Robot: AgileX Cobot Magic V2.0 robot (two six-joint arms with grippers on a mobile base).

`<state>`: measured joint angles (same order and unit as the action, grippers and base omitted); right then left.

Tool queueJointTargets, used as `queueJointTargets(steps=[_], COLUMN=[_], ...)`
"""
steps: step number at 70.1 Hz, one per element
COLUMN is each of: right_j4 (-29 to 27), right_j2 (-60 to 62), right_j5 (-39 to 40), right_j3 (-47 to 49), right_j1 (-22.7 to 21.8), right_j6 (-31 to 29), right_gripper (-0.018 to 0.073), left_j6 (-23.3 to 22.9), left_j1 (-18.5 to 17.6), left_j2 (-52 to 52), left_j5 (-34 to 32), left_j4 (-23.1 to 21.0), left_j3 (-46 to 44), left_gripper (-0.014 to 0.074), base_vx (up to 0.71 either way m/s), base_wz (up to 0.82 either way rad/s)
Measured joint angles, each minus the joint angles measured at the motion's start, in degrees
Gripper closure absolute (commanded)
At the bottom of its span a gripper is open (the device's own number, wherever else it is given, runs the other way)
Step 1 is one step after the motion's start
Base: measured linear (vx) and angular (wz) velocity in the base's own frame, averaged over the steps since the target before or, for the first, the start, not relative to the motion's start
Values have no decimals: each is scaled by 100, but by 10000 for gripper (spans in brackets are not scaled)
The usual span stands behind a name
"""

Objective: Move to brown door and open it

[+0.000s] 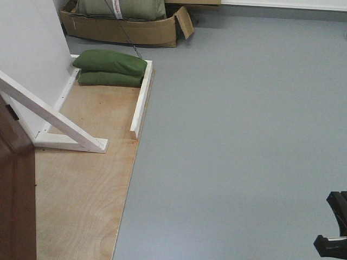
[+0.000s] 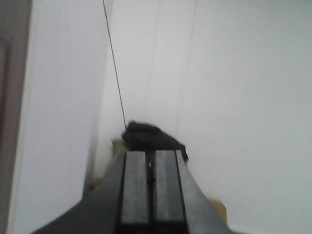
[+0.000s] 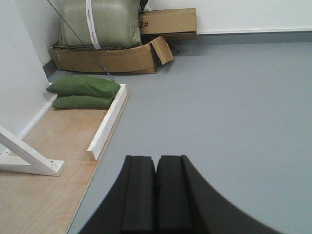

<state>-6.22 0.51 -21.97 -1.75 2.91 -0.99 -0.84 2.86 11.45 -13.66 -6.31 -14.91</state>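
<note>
Left end effector (image 2: 147, 190) was narrow, its pads pressed together with only a hairline seam, facing a white wall corner. A blurred dark object (image 2: 152, 136) sat just past its tip and a thin black cable (image 2: 115, 63) ran upward from it. Right end effector (image 3: 156, 195) was likewise closed, pads touching, holding nothing, over the grey floor (image 3: 234, 107).

Brown door (image 1: 16, 206) showed only as a dark reddish slice at the lower left edge of the front view, standing on the plywood base (image 1: 81, 200). Just beyond it a white diagonal brace (image 1: 49, 116) leaned against the white wall panel (image 1: 27, 43). Farther back two green sandbags (image 1: 111, 67) lay stacked on the plywood against a white batten (image 1: 142, 97). Farthest, a torn cardboard box (image 1: 124, 30) held a greenish sack (image 3: 97, 22) by the far wall.
</note>
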Motion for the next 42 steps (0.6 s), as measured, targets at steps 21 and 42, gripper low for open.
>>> queueJointTargets(steps=[21, 42], right_j4=[0, 0], right_j2=[0, 0], right_j5=[0, 0], right_j3=[0, 0], right_j1=[0, 0], right_j6=[0, 0], right_gripper=[559, 559], left_j6=[1004, 3375], left_j1=[1437, 2715], left_j2=[1111, 1568], left_j5=[-251, -346], left_j4=[0, 5], left_j3=[-3019, -4729], left_gripper=[580, 580], base_vx=[0, 0], base_wz=[0, 0])
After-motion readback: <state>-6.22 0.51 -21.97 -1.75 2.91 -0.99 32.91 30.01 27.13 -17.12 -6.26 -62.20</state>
